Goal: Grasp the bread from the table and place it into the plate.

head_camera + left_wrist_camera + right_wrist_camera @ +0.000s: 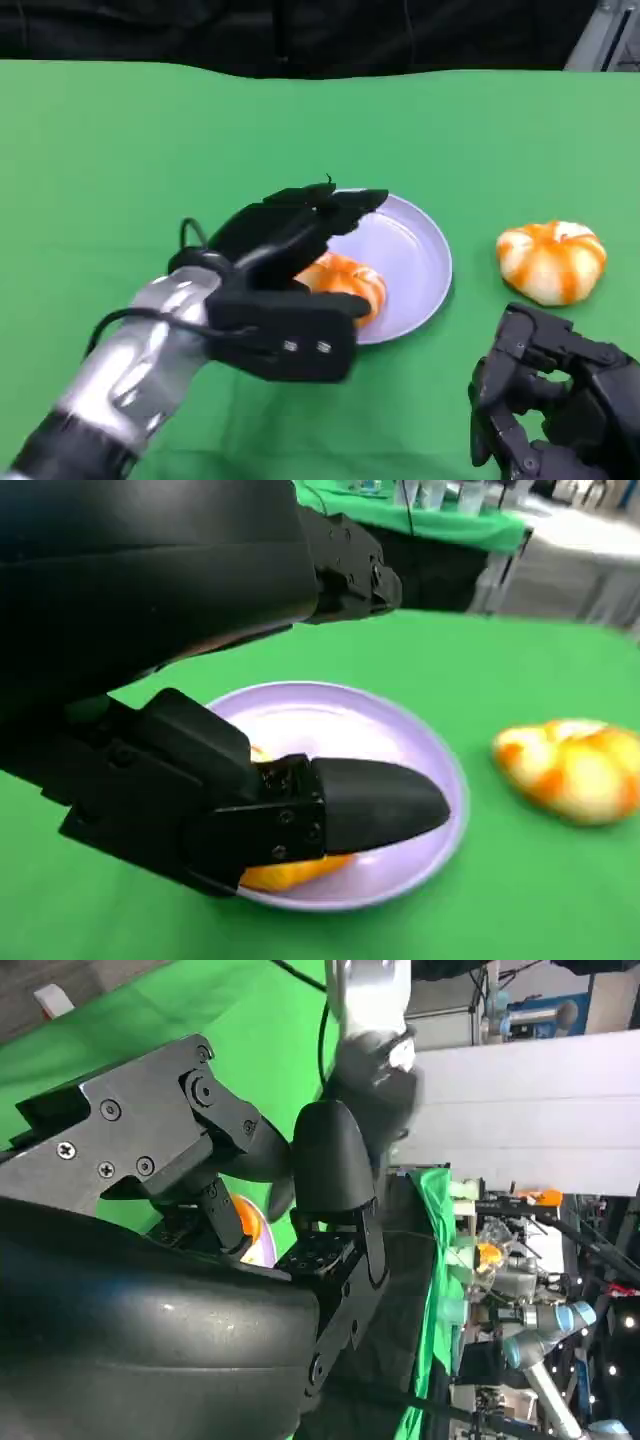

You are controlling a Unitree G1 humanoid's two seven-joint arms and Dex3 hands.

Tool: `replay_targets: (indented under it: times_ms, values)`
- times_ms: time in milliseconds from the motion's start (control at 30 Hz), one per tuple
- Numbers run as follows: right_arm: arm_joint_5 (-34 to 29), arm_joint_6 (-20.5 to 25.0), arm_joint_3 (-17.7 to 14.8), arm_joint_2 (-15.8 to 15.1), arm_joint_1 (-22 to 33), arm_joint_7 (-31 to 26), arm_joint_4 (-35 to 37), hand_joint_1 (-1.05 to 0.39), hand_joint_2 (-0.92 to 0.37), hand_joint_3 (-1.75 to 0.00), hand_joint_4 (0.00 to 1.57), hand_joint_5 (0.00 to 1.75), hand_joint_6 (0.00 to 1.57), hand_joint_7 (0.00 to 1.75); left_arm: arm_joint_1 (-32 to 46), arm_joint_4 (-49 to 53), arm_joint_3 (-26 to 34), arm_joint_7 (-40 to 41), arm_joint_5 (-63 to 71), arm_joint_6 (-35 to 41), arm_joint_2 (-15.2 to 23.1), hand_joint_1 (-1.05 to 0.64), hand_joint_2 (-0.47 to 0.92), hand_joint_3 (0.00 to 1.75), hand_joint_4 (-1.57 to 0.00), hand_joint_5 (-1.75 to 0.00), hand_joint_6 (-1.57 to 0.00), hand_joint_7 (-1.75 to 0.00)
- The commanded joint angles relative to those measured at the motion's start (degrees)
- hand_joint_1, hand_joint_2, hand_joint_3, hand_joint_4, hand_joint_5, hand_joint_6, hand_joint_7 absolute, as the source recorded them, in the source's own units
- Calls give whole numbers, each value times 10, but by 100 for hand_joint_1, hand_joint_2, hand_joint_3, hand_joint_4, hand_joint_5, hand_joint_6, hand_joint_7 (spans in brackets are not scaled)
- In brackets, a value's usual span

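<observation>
Left hand (pixel 290 290) hovers over plate (pixel 415 250), fingers spread w/ one bread (pixel 345 283) under them, resting on plate's near edge; can't tell if fingers touch it. Second bread (pixel 552 260) sits on green worktop (pixel 120 170), right of plate. Right hand (pixel 550 405) curled, holding nothing. Best: lift left hand straight up so fingers don't drag bread off plate.

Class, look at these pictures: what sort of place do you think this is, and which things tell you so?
Probably a robotics lab: a green-covered table, other robot arms in the background, and a staged plate with bread.
</observation>
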Motion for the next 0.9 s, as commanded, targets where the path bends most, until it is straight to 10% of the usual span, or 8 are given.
replay_targets:
  times_ms: [33,100,200,267,367,567,900]
  values:
    - [-9,-6,1,-2,-3,-5,-1,-12,-58,-116,81,175,71,160,94,-106,106,-8,-184,14,-44,-1,89,52,-46,-16,-54,-9]
    - [-10,-5,2,0,-5,-8,0,-12,-58,-116,81,175,71,160,130,-164,141,-28,-265,34,-53,7,69,94,-89,-17,-79,-7]
    - [-12,-6,2,0,-7,-9,3,-12,-58,-117,81,175,70,160,164,-239,174,-51,-349,97,-48,9,62,107,-109,-19,-89,-7]
    - [-13,-11,1,-1,-10,-9,8,-12,-56,-120,82,175,69,162,198,-319,211,-58,-441,190,-47,4,54,132,-102,-133,-102,-86]
    - [-10,-10,-2,-1,-12,-9,12,-12,-55,-122,82,175,70,163,250,-421,260,-45,-543,312,-29,2,50,142,-100,-170,-87,-157]
    - [2,-9,-17,-5,-21,-2,28,-11,-54,-125,83,175,69,163,365,-521,347,-44,-722,425,-12,-1,54,149,-102,-175,-77,-174]
    - [21,-3,-46,-13,-30,17,54,-6,-55,-122,83,175,69,164,492,-481,353,-103,-729,349,-17,-1,59,140,-102,-175,-77,-175]
